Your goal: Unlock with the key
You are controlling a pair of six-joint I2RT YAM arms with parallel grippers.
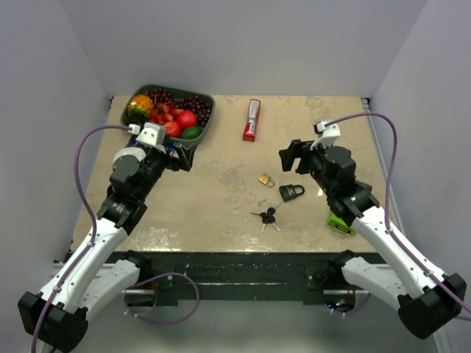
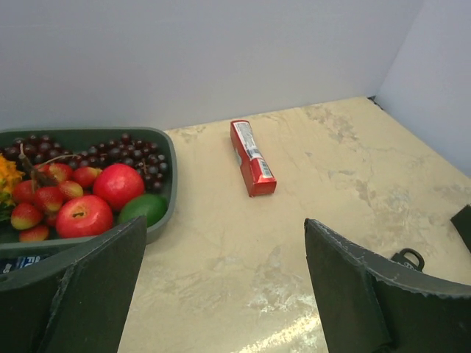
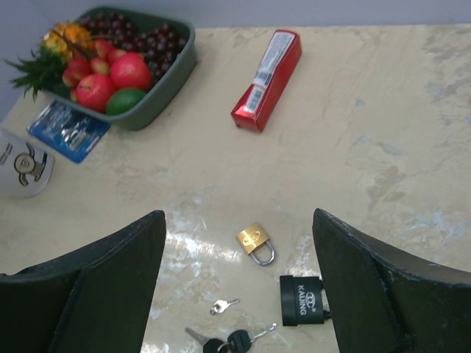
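Both claws stand wide apart with nothing between their fingers: the left gripper (image 1: 176,157) hangs above the left side of the table (image 1: 221,220), just in front of the fruit tray, and the right gripper (image 1: 294,156) hangs above the right side, pointing in toward the middle. Nearest the arms' bases, a small green object (image 1: 341,223) lies on the table beside the right arm. Slightly left of it, toward the middle of the near half, lies the bunch of keys (image 1: 268,218), black heads and silver blades fanned out flat on the surface, well apart from either gripper. Just beyond the bunch, a single small silver key (image 3: 223,304) lies on its own. To its right sits the black padlock (image 3: 300,299), lying flat with white lettering on its body, near the keys but not touching them. A little farther on, the small brass padlock (image 3: 255,240) lies flat, shackle closed, just beside the black one. A blue packet (image 3: 70,131) lies against the near side of the tray. Farther back, a red carton (image 1: 252,120) lies lengthwise near the far edge. At the far left corner sits the dark green tray (image 3: 180,62), filled with red apples, a green fruit, dark grapes and small red fruit
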